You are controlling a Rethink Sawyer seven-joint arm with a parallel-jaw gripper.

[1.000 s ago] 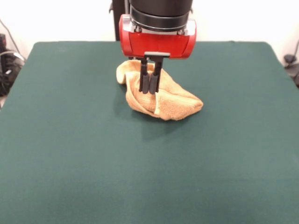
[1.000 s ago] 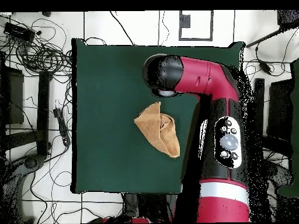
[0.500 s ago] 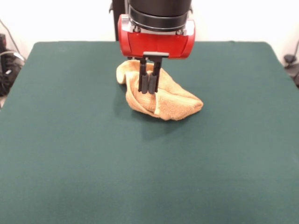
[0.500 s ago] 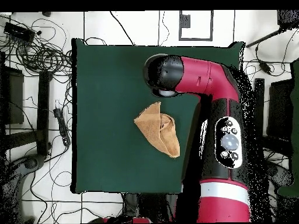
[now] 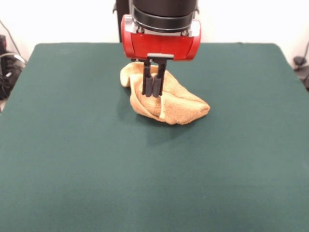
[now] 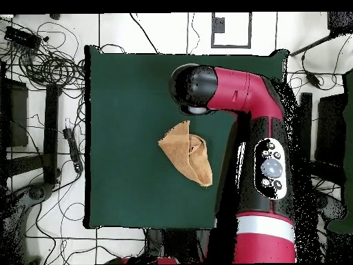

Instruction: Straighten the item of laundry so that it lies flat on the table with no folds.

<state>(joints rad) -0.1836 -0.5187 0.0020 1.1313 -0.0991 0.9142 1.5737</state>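
The item of laundry [image 5: 183, 104], a golden yellow-orange towel, lies crumpled and folded over itself near the middle of the dark green table [image 5: 72, 154]. In the overhead view the towel [image 6: 185, 153] forms a rough folded wedge on the table [image 6: 124, 103]. My gripper [image 5: 153, 93] hangs from the red wrist with its two black fingers pressed together and nothing between them. In the front view it overlaps the towel's left part. From overhead the arm's head [image 6: 195, 88] covers the gripper and stands apart from the towel, on the side away from the base.
Cables [image 6: 41, 62] and equipment lie on the floor around the table. The red arm [image 6: 265, 159] runs along the table's right side in the overhead view.
The gripper is at the same height and stays shut. The towel has not moved.
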